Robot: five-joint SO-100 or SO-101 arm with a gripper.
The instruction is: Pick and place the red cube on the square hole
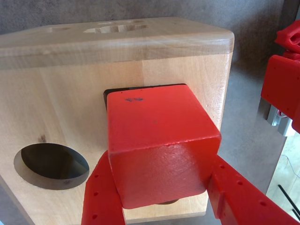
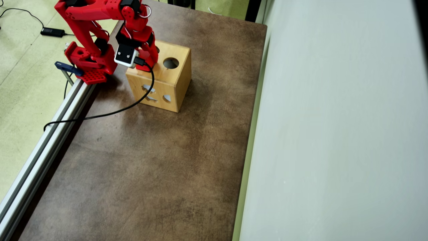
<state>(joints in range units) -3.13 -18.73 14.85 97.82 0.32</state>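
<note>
Red cube point(image 1: 159, 145): small solid block with matte painted faces, held at the centre of the wrist view, its far edge over the dark opening
Handling: likely light and rigid, not fragile; the flat faces look mildly slick, so opposite parallel faces are the sound place to hold it, as they are held now
Gripper point(image 1: 161, 199): two red perforated fingers point(image 1: 101, 197) enter from 6 o'clock and are closed against the cube's sides, spread only to its width
Square hole point(image 1: 123, 89): dark cutout in the wooden box point(image 1: 51, 108), mostly covered; only a thin black strip shows at the cube's 11 o'clock edge
Round hole point(image 1: 50, 165): open, at 9 o'clock from the cube in the wrist view
Arm pose: in the overhead view the red arm point(image 2: 133, 30) folds down from 11 o'clock over the box top, wrist pitched downward
Alignment: cube appears slightly skewed to the opening; whether it is touching the box cannot be told
Table point(image 2: 150, 167): brown worn surface
</note>
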